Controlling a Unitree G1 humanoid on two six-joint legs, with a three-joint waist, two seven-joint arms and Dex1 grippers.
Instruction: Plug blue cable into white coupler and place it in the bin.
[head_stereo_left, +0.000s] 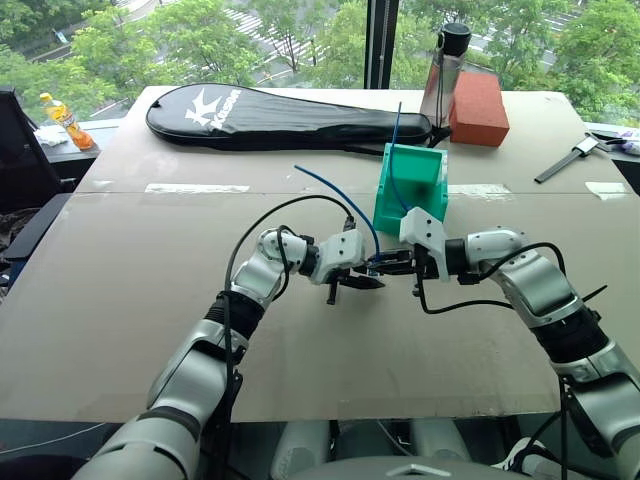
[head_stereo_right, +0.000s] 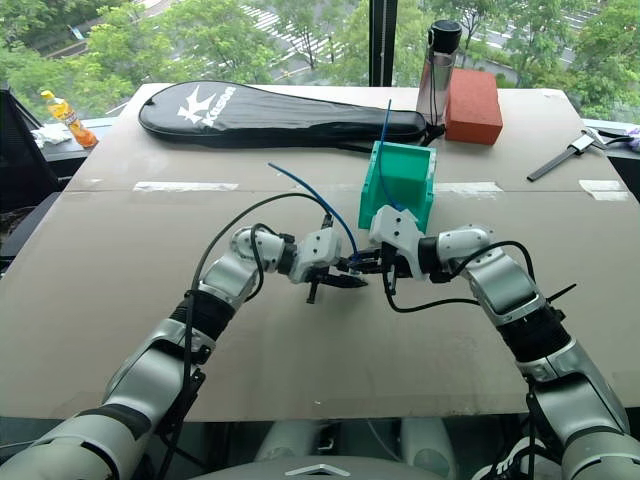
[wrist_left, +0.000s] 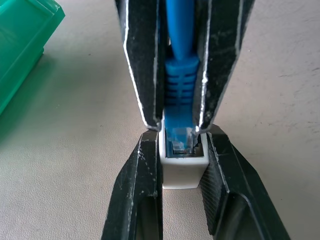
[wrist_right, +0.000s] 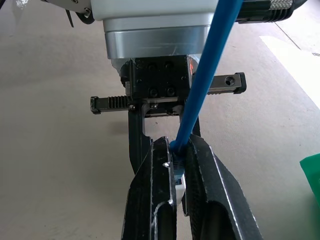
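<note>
Above the bench (head_stereo_left: 150, 300), left gripper (wrist_left: 183, 150) pinches white coupler (wrist_left: 183, 172), right gripper (wrist_right: 179, 165) pinches blue cable (wrist_left: 179, 85) plug at its socket; mating step, next push home, then bin (head_stereo_left: 410, 195)

1. blue cable (wrist_left: 178, 60): bright blue, clear plug
2. white coupler (wrist_left: 183, 170): plain white
3. bin (head_stereo_left: 410, 190): teal-green
4. block (head_stereo_left: 477, 108): red-brown
5. racket bag (head_stereo_left: 280, 117): black, white logo
6. table (head_stereo_left: 150, 300): beige
</note>
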